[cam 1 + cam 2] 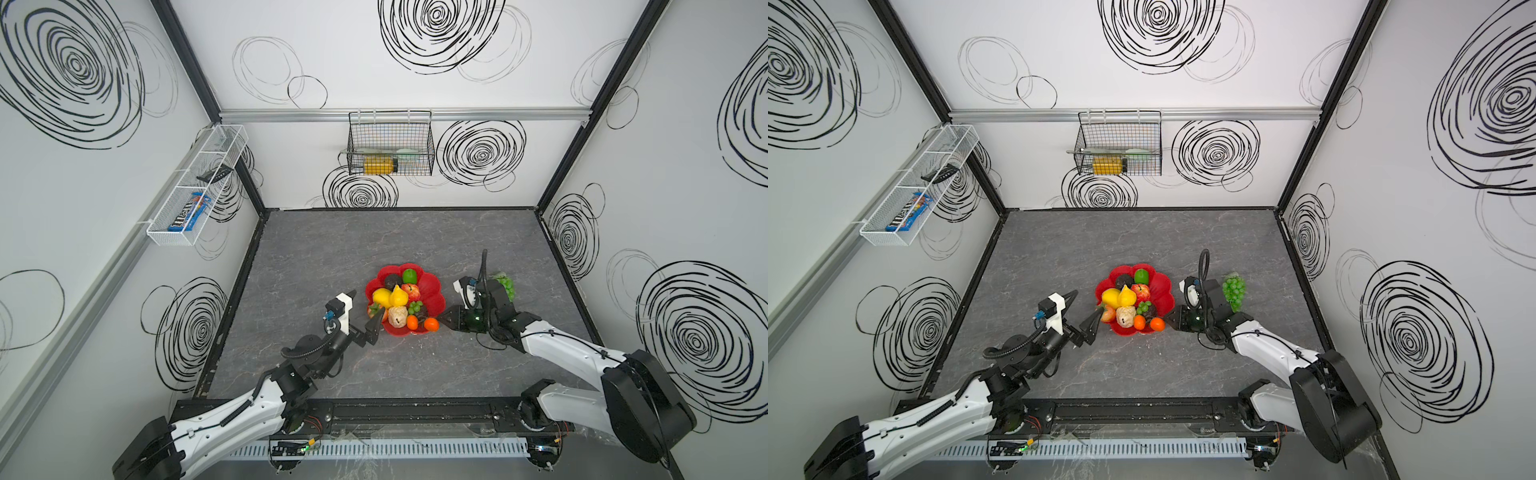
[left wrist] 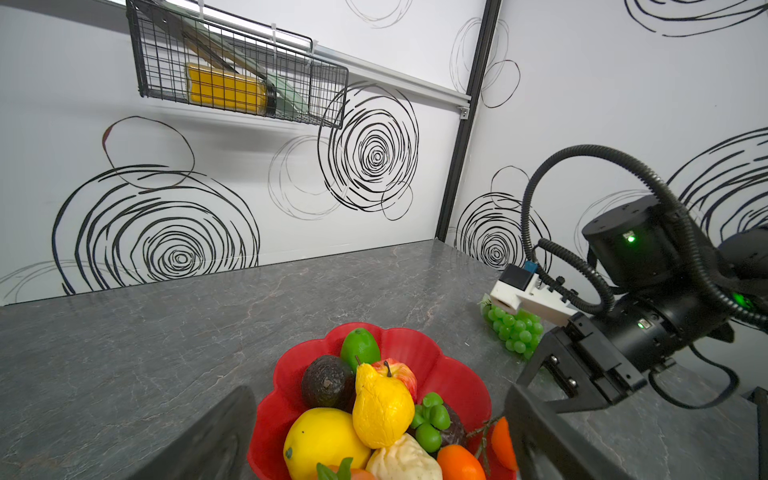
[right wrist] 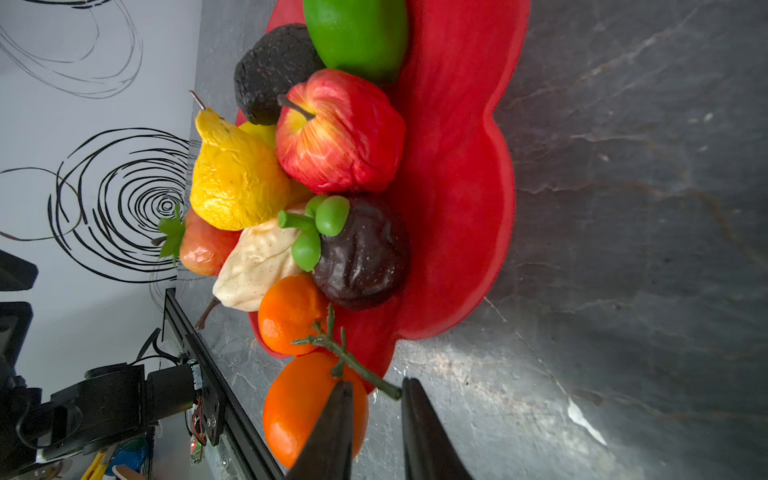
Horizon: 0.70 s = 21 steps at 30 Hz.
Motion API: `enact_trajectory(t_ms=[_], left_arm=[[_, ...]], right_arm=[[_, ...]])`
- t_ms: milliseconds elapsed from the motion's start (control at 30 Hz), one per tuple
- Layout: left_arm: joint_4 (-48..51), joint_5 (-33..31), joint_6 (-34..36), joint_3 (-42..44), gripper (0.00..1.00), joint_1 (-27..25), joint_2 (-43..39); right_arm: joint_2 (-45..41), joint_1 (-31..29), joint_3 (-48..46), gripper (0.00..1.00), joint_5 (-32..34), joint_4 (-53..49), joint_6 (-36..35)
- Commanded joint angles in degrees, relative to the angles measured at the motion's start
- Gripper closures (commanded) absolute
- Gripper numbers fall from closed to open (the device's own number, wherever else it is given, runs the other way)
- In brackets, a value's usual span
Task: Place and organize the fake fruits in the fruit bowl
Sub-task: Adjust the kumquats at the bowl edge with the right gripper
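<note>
Fruits [image 1: 398,296] fill the fruit bowl [image 1: 434,291], while grapes [image 1: 1234,289] lie rightward on the table [image 1: 374,241].

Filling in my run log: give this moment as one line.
left gripper: open, beside fruit bowl | right gripper: jaws narrowly apart at orange twig | green grapes: on table, outside bowl

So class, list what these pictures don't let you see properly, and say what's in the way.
- Strawberry: in a top view, partly covered by the left fingers.
- Green grapes: in a top view, partly behind the right arm.
- Fruit bowl: its near rim is cut off by the bottom edge of the left wrist view.
- Dark item in the white mesh tray: too small to identify in both top views.
</note>
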<state>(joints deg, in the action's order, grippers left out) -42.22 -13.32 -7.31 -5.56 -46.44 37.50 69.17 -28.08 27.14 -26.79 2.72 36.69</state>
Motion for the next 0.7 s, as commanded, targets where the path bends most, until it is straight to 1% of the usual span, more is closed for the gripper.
enact_trajectory(t_ms=[0, 100, 333, 500, 667], left_arm=[[-3.9, -0.1, -0.2, 0.2, 0.03, 0.2, -0.2], [-3.8, 0.1, -0.2, 0.0, 0.03, 0.1, -0.1], [-3.8, 0.1, -0.2, 0.0, 0.03, 0.1, -0.2], [-3.8, 0.0, -0.2, 0.1, 0.03, 0.1, -0.1], [-3.8, -0.2, -0.1, 0.1, 0.03, 0.1, -0.2]], right_arm=[[0.6, 0.5, 1.2, 0.74, -0.8, 2.1, 0.8], [1.4, 0.5, 1.7, 0.73, -1.6, 2.4, 0.8], [1.9, 0.4, 1.6, 0.77, -2.1, 2.3, 0.5], [1.6, 0.3, 2.2, 0.83, -2.3, 1.6, -0.1], [1.3, 0.4, 4.0, 0.9, -1.7, -0.3, -3.7]])
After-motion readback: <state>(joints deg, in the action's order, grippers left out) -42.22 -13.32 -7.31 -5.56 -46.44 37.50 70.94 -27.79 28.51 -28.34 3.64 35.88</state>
